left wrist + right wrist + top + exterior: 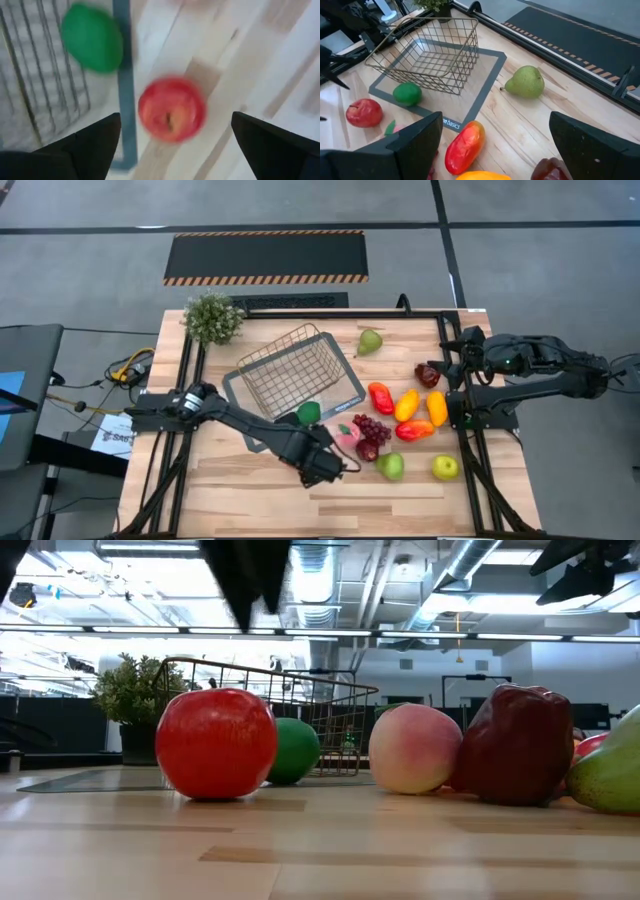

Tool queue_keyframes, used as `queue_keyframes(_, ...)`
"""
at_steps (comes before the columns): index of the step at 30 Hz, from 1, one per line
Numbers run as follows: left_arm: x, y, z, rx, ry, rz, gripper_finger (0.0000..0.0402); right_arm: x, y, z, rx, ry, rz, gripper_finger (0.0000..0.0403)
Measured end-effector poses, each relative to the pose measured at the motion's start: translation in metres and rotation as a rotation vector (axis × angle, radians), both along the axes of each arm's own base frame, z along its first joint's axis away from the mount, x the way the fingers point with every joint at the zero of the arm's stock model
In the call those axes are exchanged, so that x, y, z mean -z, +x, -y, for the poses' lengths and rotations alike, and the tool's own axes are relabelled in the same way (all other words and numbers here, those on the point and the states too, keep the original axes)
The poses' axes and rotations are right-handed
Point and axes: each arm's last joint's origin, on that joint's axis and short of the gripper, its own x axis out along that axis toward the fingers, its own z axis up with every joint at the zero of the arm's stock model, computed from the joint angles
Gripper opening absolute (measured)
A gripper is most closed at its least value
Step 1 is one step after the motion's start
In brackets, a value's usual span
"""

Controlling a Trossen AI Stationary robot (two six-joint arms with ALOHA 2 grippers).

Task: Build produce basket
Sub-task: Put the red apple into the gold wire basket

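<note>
Left gripper (175, 137) hovers spread wide over a glossy round red plastic apple (171, 108) on the pale wood-plank table (260, 490).

You see its dark fingers apart and empty, the apple lying between them on bare wood beside the flat grey tray base (487, 62). The rectangular bronze-brown wire-mesh basket (290, 367) stands on that tray, a smooth green round fruit (309, 412) at its outer wall. Your right gripper (495, 145) waits open and empty near a matte green pear (525, 82).
</note>
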Motion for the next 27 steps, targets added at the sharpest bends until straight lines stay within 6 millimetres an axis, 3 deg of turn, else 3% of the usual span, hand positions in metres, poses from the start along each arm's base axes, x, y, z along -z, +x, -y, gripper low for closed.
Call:
queue_keyframes(7, 0.013, -0.007, 0.019, 0.019, -0.026, -0.008, 0.039, 0.0, 0.0, 0.0, -0.001, -0.001, 0.0, 0.0385)
queue_keyframes(16, 0.031, -0.003, 0.015, 0.047, 0.008, -0.009, 0.0391, 0.0, 0.0, 0.0, -0.005, -0.008, -0.004, 0.0385)
queue_keyframes(27, 0.034, 0.006, 0.001, 0.081, 0.032, 0.003, 0.0391, 0.0, 0.0, 0.0, -0.006, -0.009, -0.005, 0.0385)
